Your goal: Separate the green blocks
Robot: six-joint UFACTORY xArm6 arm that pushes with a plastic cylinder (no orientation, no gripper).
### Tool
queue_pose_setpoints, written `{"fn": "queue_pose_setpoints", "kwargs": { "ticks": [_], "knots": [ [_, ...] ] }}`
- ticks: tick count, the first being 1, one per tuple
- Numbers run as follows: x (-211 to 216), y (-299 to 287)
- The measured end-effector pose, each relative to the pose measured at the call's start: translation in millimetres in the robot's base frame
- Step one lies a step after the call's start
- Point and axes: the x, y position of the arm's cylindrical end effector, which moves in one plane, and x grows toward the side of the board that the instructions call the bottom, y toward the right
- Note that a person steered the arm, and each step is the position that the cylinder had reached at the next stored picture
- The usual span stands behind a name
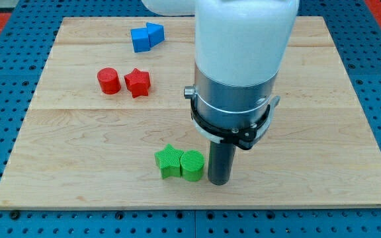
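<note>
A green star block point(169, 161) and a green cylinder block point(192, 165) sit touching side by side near the view's bottom, the star on the left. My tip point(217, 181) rests on the board just right of the green cylinder, very close to or touching it. The rod hangs from the big white and grey arm point(240, 66) that fills the view's upper middle.
A red cylinder point(109, 81) and a red star point(137, 82) sit side by side at the view's left. Two blue blocks point(146, 36) touch each other at the top left. The wooden board point(323, 132) lies on a blue perforated table.
</note>
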Motion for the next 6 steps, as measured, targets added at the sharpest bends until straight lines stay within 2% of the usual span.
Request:
{"fn": "queue_pose_setpoints", "kwargs": {
  "ticks": [3, 4, 5, 6],
  "knots": [
    [-60, 0],
    [-50, 43],
    [21, 45],
    [31, -3]
  ]
}}
